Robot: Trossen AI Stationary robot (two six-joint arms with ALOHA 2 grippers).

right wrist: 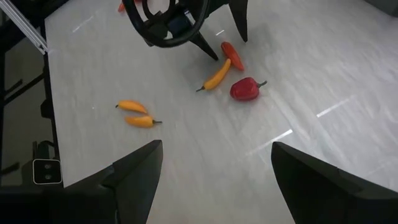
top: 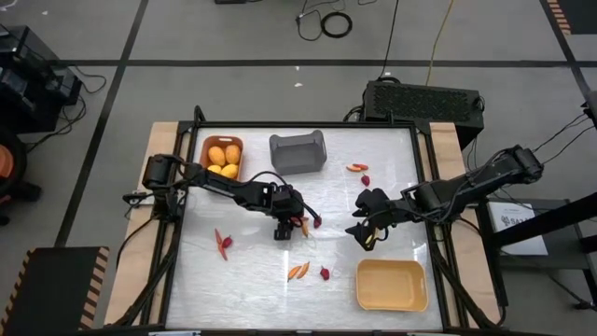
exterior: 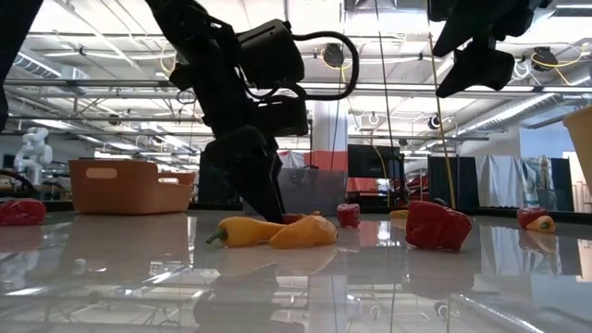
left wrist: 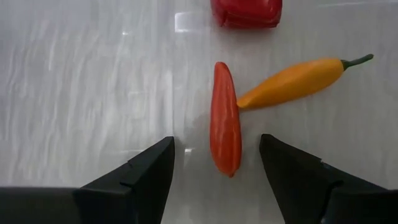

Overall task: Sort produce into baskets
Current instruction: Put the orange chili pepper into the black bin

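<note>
1. Hovering low over the middle of the bench [top: 242, 271], the left tool [left wrist: 216, 163] has its two dark fingers spread wide with nothing held; they stand on either side of a slim red pepper [left wrist: 225, 118], which lies lengthwise in the gap, so the tool seems lined up to close across the pepper's narrow width.
2. Just ahead of that tool, an orange pepper [left wrist: 292, 81] touches the red one at its tip, and a red bell-like piece [left wrist: 247, 11] sits a little farther ahead. My reading is that the straddle is set tight so only the red pepper is caught.
3. Raised above the bench and off to the side of the left tool, the right tool [right wrist: 216, 180] is also wide open and empty; from its wrist view the left arm and the pepper cluster lie well ahead. It appears to be waiting.
4. Two more orange peppers [right wrist: 137, 115] lie together apart from the cluster, and a few small red pieces are scattered elsewhere.
5. The orange-brown basket [top: 221, 142] behind the left tool already holds yellow-orange fruits [top: 222, 161]; the grey basket [top: 298, 152] beside it and the pale yellow basket [top: 392, 286] near the right tool show nothing inside. Most sorting remains, I judge.
</note>
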